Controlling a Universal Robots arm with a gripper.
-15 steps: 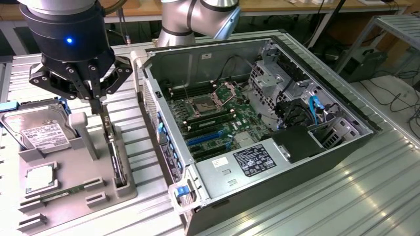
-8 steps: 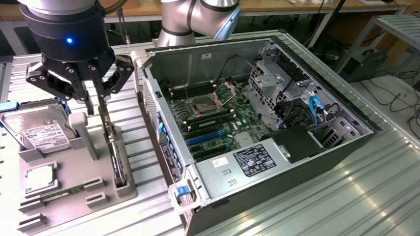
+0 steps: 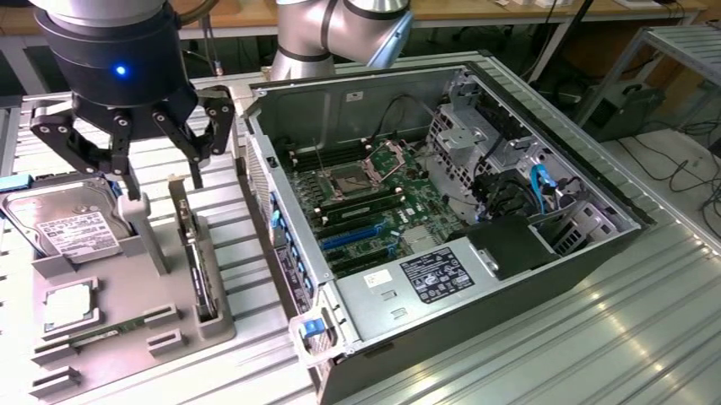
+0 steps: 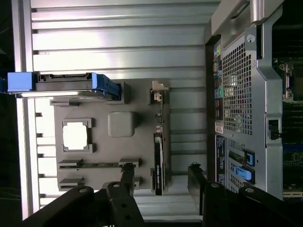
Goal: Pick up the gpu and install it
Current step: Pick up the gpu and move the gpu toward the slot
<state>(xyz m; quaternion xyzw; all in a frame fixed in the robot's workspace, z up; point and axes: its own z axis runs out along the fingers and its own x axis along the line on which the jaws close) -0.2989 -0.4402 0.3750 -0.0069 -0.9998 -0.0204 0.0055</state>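
Right now the gripper (image 3: 165,186) hangs over the grey holder (image 3: 169,325) at the exterior view's left, with its fingers (image 4: 125,177) spread wide apart and nothing between them. The gpu (image 3: 201,266) stands on its long edge in a slot along the holder's right side, the side nearest the computer case (image 3: 586,253). Its silver end bracket points toward the far end of the holder. In the wrist view the gpu (image 4: 158,161) runs as a thin dark strip down the holder (image 4: 137,104), and the two fingers sit one on each side of it, with a gap to the card on both sides. The gripper (image 4: 161,176) is closer to the gpu than to anything else, but no contact shows.

Other parts share the holder. A hard drive (image 3: 67,224) with a white label leans in a cradle at the far left. A square processor chip (image 3: 70,304) lies flat nearer the camera. A narrow memory stick (image 3: 107,333) stands in a slot at the near end.

The computer case lies on its side on the ribbed metal table (image 3: 541,346), just to the right of the holder, with its open side up. The motherboard (image 3: 372,202) is exposed, and its blue card slots (image 3: 349,238) sit near the middle.
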